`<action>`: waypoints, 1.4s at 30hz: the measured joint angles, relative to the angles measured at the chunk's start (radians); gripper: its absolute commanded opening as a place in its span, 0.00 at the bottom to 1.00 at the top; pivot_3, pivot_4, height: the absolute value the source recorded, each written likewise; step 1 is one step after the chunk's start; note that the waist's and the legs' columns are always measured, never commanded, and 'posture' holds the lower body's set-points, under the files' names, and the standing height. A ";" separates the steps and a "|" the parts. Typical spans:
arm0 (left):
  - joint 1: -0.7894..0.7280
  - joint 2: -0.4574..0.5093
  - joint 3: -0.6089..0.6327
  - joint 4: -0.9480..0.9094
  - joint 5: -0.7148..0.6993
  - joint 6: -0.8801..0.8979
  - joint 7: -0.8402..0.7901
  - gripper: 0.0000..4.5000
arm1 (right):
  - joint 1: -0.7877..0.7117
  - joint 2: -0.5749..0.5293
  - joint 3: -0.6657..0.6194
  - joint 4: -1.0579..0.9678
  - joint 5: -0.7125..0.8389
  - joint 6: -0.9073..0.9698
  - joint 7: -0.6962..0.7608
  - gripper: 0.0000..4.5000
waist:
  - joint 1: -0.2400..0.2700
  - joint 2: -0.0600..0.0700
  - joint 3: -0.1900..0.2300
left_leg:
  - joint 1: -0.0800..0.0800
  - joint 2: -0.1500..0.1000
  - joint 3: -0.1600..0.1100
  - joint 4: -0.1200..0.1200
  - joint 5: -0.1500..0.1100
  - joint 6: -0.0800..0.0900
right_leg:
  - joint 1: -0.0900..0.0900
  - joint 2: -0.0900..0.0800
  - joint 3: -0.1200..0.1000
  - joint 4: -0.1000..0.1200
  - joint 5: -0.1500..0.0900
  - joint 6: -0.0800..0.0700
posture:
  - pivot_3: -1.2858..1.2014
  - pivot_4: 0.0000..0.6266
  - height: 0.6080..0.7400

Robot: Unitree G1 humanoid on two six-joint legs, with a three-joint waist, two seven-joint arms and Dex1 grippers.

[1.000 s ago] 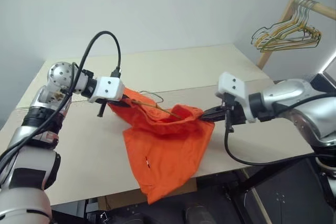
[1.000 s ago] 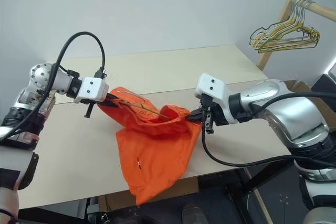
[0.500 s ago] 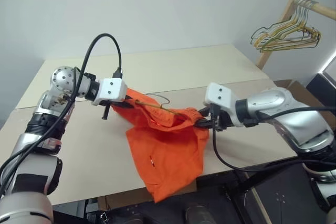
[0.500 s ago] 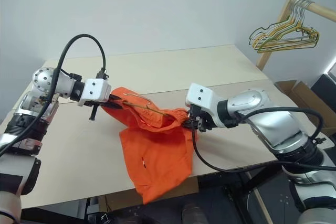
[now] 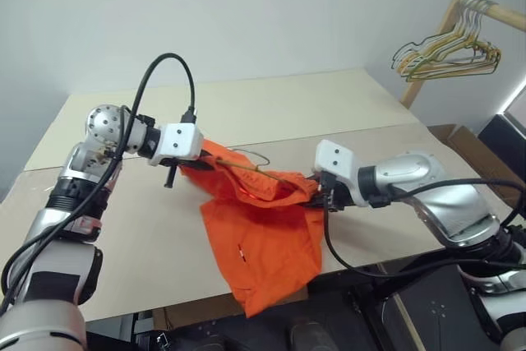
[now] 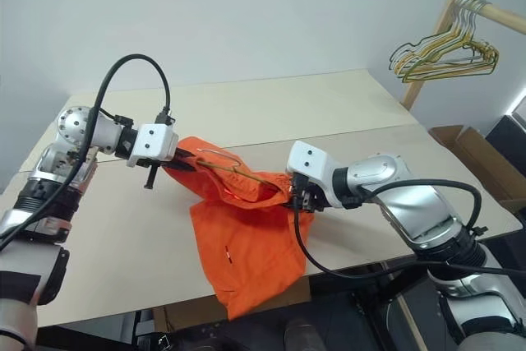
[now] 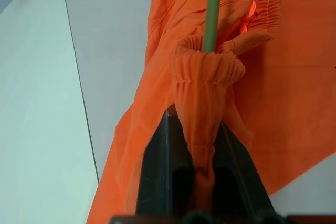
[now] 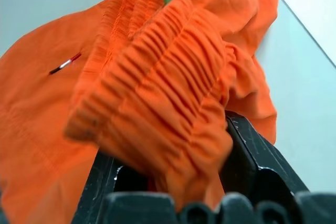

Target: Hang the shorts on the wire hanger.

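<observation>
Shorts point(image 5: 259, 219) between both end effectors' fingers.

Silver arms; white wrist housings; looping black cables; black jaws

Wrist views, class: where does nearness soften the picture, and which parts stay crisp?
Left wrist view: the shorts bunched between the left gripper fingers look soft, while the wire hanger and table seam stay fairly crisp. Right wrist view: the gathered waistband looms large and slightly smeared over the right gripper; the small tag farther off is sharper.
</observation>
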State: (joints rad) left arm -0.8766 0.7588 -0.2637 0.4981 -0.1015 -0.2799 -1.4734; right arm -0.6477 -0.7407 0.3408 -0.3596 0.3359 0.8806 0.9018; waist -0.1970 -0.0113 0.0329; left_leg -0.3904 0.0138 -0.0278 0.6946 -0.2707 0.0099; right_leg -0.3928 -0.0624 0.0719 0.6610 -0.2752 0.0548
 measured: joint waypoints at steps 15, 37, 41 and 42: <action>0.052 -0.008 0.026 -0.028 -0.001 0.038 0.014 0.00 | -0.016 0.043 -0.019 0.016 0.062 0.153 -0.026 0.01 | -0.010 0.000 0.000 | 0.000 0.000 -0.001 0.000 0.000 0.000 | 0.000 0.000 -0.001 0.002 0.000 0.000 | 0.43 0.00 1.00; -0.067 -0.016 0.218 0.222 -0.020 0.035 0.217 0.99 | 0.035 -0.062 -0.412 0.052 0.276 0.406 -0.106 0.00 | -0.012 0.000 0.000 | 0.000 0.000 -0.002 -0.001 0.000 0.000 | 0.001 -0.002 -0.001 0.001 0.000 0.000 | 0.41 0.00 1.00; -0.039 -0.066 0.258 0.154 -0.062 0.066 0.263 0.99 | 0.041 -0.035 -0.507 0.108 0.263 0.502 -0.225 0.00 | -0.012 0.000 0.000 | 0.000 -0.001 -0.002 -0.002 0.000 0.000 | 0.001 -0.006 -0.002 0.002 0.000 0.000 | 0.41 0.00 1.00; -0.025 -0.074 0.262 0.129 -0.072 0.069 0.262 0.99 | 0.047 -0.029 -0.523 0.113 0.257 0.513 -0.244 0.00 | -0.013 0.000 0.000 | 0.000 -0.001 -0.002 -0.002 0.000 0.000 | 0.001 -0.006 -0.002 0.002 0.000 0.000 | 0.41 0.00 1.00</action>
State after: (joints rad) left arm -0.9016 0.6843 -0.0016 0.6270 -0.1734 -0.2107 -1.2109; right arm -0.6004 -0.7701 -0.1822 -0.2466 0.5930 1.3933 0.6577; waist -0.2097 -0.0113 0.0328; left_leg -0.3908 0.0126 -0.0296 0.6927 -0.2707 0.0099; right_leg -0.3922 -0.0689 0.0701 0.6631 -0.2753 0.0550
